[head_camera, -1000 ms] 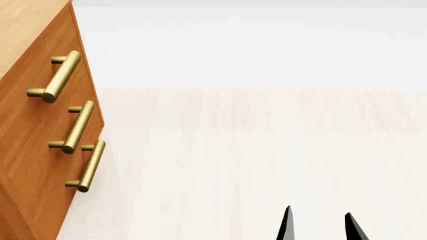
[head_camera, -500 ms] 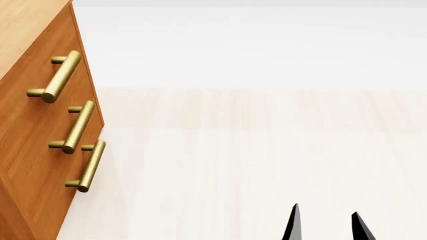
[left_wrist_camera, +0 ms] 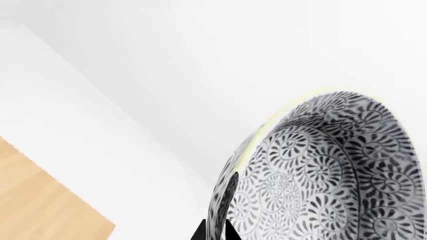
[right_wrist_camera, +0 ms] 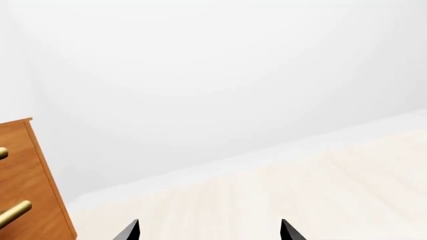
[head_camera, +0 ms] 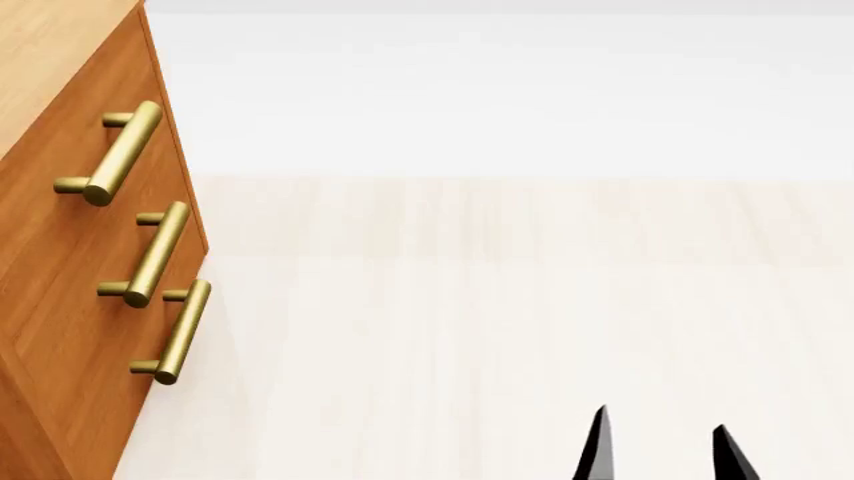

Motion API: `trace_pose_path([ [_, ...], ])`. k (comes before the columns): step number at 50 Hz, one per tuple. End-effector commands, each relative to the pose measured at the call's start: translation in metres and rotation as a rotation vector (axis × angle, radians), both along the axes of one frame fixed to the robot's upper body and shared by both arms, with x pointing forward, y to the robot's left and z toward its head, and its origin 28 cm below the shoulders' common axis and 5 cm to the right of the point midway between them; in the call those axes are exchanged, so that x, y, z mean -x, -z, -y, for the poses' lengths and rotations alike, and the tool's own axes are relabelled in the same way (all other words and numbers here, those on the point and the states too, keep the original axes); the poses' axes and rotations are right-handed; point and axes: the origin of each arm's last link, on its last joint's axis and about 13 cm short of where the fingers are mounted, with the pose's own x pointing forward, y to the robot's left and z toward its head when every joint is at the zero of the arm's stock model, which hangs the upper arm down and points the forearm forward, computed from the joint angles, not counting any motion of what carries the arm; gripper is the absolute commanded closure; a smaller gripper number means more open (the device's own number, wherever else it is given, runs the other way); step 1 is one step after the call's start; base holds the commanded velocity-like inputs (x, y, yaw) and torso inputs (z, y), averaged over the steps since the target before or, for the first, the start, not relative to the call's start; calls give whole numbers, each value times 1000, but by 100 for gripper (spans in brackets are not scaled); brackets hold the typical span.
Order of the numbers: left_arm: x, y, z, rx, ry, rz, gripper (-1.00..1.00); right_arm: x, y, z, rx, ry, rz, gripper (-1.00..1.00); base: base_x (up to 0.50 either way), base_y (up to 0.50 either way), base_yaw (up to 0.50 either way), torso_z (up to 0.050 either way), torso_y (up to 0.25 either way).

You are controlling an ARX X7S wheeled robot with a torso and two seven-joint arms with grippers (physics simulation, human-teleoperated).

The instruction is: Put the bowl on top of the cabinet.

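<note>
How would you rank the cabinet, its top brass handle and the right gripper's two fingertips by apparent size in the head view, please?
1. The cabinet, by far the largest, though cut off by the frame.
2. The top brass handle.
3. The right gripper, only two black fingertips showing at the bottom edge; its nearness makes true size unsure.

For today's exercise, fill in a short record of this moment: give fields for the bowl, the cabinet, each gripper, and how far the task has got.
bowl: patterned grey-black and white bowl, seen only in the left wrist view, rim clamped by the left gripper
cabinet: orange-brown, at the head view's left, three brass bar handles, lighter wood top
right gripper: open, empty, fingertips apart low in the head view
floor: pale wood
task status: bowl not yet on the cabinet top
</note>
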Motion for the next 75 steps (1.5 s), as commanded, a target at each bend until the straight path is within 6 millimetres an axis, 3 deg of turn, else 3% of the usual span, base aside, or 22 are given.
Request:
trace_pose_path([
  [1, 11, -16, -2, 152, -41, -30, 100, -2, 0, 2, 2, 10, 10, -100, 0, 0, 0, 0, 0],
  [19, 38, -32, -3, 239, -203, -89, 100, -6, 0, 4, -10, 17, -1, -100, 0, 0, 0, 0, 1],
  [46, 43, -43, -2, 229, -222, -205, 100, -6, 0, 7, -3, 50, -1, -100, 0, 0, 0, 0, 0],
  [58, 39, -33, -8, 271, -254, -267, 100, -9, 2, 6, 2, 49, -12, -100, 0, 0, 0, 0, 1],
  [75, 46, -43, 1, 281, -353, -226, 100, -10, 2, 5, 4, 49, -12, -100, 0, 0, 0, 0, 0],
])
